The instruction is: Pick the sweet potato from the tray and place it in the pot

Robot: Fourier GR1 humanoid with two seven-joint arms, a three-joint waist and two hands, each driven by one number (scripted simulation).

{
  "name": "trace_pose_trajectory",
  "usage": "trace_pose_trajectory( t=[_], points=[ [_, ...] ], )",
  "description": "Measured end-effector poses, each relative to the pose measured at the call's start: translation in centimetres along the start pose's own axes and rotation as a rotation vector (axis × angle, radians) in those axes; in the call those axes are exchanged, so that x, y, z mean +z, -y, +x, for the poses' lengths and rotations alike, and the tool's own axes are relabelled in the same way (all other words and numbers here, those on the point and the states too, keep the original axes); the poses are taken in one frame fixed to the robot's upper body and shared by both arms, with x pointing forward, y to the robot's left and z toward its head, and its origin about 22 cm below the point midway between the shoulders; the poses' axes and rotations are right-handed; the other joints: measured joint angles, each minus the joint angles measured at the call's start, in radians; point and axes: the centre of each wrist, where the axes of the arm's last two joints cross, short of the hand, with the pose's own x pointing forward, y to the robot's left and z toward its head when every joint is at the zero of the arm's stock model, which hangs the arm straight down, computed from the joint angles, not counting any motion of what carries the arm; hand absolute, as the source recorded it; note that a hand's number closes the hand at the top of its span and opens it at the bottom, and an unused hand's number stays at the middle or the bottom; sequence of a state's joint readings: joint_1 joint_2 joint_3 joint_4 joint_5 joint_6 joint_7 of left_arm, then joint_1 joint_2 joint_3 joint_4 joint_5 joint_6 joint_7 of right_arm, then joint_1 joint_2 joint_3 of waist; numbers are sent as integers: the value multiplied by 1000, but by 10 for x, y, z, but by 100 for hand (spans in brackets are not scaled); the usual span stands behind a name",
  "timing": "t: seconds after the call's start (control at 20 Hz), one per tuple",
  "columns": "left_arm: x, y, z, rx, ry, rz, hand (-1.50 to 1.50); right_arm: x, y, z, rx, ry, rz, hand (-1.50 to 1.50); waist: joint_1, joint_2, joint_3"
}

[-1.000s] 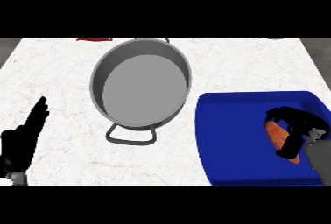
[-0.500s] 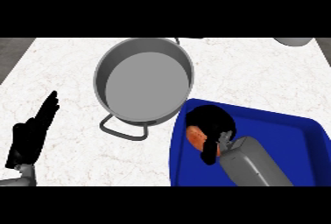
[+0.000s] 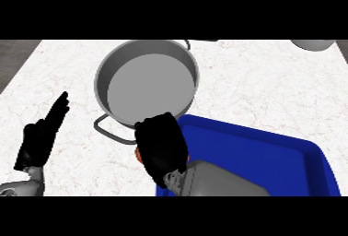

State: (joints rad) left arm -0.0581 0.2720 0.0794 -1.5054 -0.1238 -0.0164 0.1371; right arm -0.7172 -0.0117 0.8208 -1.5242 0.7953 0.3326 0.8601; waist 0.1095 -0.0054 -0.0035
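The left hand (image 3: 42, 136) rested open, fingers straight, at the view's left. Just below the grey pot (image 3: 146, 87), the right hand (image 3: 162, 143) curled round the sweet potato (image 3: 138, 156), an orange sliver showing, over the blue tray's (image 3: 272, 156) left edge.

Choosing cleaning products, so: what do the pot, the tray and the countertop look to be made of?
The pot looks like metal, likely steel: even grey, dull sheen, thin loop handle. The tray looks like plastic: saturated blue, smooth, rounded raised rim. The countertop looks like marble or a lookalike: white with faint veins.
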Motion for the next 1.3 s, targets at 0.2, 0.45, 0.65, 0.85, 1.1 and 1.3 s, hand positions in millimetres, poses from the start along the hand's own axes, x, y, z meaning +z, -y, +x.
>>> trace_pose_trajectory(
  t=[0.2, 0.45, 0.65, 0.85, 1.1, 1.3],
  points=[
    [-1, -1, -2, -3, -12, 9, 0, 10, 25, 28, 21, -8, -241, 150, -12, -4, 0],
    [-4, -3, 0, -2, -10, 15, 0, 13, 51, 46, -53, 7, -409, 150, -18, 0, 0],
    [-4, -2, -2, -4, -7, 23, 0, 8, 72, 55, -115, 13, -484, 150, -22, 3, 0],
    [-1, -6, -5, 4, -6, 37, 0, -7, 89, 58, -169, 4, -532, 150, -32, 6, 0],
    [3, -10, -4, 2, -6, 45, 0, -32, 103, 56, -231, -13, -570, 150, -41, 10, 1],
    [3, -7, -7, 1, -6, 51, 0, -57, 114, 50, -270, -44, -586, 150, -47, 13, 1]
  ],
)
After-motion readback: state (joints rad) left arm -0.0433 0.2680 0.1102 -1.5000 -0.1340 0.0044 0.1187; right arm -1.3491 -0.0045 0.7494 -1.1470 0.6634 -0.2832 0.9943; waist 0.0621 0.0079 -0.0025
